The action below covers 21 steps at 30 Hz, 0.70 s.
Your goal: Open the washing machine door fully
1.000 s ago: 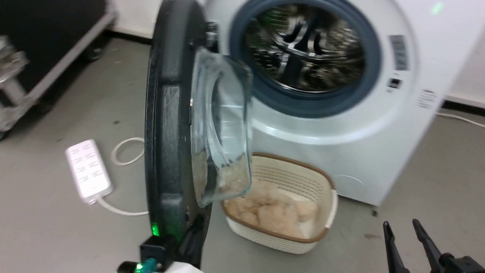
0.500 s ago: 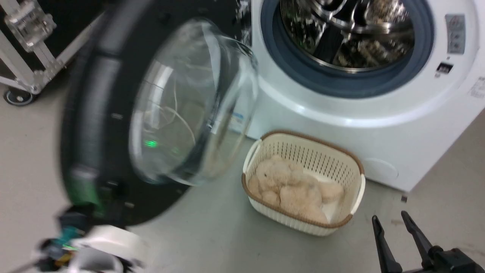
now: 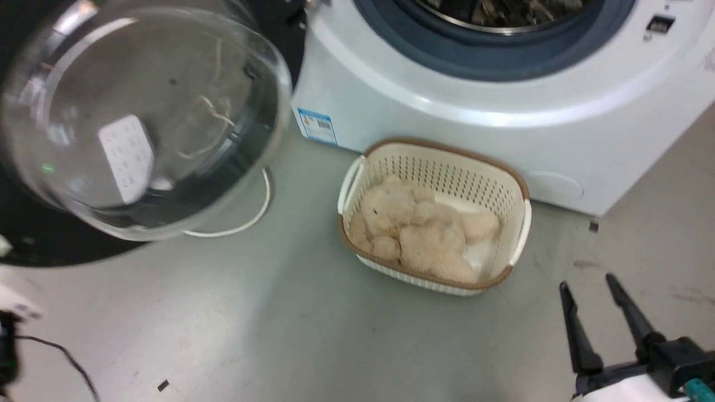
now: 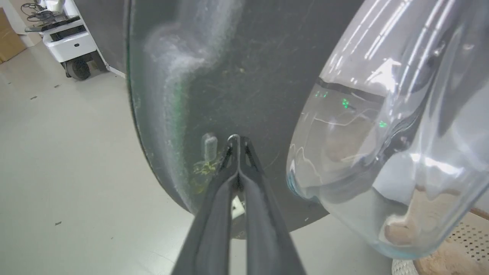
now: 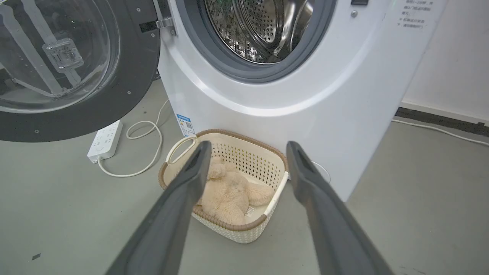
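The washing machine (image 5: 305, 95) is a white front-loader, and its steel drum (image 5: 263, 26) stands exposed. The washing machine door (image 5: 133, 76), a black ring around a clear glass bowl, hangs swung out wide to the left on its hinge (image 5: 166, 23). In the head view the door (image 3: 50, 251) fills the upper left, beside the machine (image 3: 447, 111). My left gripper (image 4: 235, 138) is shut, its tips against the door's (image 4: 248, 76) inner black face by a small metal loop, left of the glass bowl (image 4: 382, 152). My right gripper (image 3: 586, 281) (image 5: 248, 147) hangs open and empty above the floor.
A cream perforated basket (image 3: 516, 223) (image 5: 229, 227) with a beige plush toy (image 5: 229, 194) sits before the machine. A white power strip (image 5: 105, 141) and its looped cord lie under the door. A white wheeled unit (image 4: 68, 42) stands far left. A wall (image 5: 450, 57) is on the right.
The door has swung from edge-on to wide open at the left. The head camera has shifted too, and my left arm has slid out of its lower left. The right gripper stays open.
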Available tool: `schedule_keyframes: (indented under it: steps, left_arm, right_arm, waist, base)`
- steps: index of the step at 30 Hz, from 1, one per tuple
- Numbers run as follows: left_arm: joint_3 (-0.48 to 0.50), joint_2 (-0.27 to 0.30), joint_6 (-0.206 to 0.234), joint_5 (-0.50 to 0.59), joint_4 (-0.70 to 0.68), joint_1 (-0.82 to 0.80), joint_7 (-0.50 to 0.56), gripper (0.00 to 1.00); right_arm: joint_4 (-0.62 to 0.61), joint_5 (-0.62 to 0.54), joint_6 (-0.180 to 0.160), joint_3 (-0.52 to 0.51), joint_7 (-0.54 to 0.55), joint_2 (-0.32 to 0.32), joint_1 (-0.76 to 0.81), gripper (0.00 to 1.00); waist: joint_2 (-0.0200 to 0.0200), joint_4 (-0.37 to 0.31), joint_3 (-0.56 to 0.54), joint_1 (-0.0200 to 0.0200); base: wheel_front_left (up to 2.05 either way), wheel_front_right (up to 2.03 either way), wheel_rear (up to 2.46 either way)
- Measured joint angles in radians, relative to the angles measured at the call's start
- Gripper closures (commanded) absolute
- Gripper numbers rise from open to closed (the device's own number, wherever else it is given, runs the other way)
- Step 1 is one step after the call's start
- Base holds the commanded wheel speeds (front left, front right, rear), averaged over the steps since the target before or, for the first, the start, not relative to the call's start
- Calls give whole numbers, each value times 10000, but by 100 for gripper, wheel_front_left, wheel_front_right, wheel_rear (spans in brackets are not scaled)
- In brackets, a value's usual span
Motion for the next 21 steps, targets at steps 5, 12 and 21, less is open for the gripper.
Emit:
schedule_keyframes:
  steps: [5,12,21]
  left_arm:
    - [414,663,-215,-201,1350,-775,-270,100]
    - [121,809,-688,-67,2476,-1569,-1166,100]
    - [-190,-109,-1294,627,1250,-935,-2109,100]
  right_arm:
    - [-234,-161,0,-134,75,0,-137,0]
    - [-268,-140,0,-217,100,0,-260,0]
    - [-159,134,0,-614,40,0,-332,0]
  waist:
    - [0,-257,482,0]
    - [0,-498,653,0]
    - [0,-673,-238,-3]
  base:
    - [0,0,0]
    - [0,0,0]
    - [0,0,0]
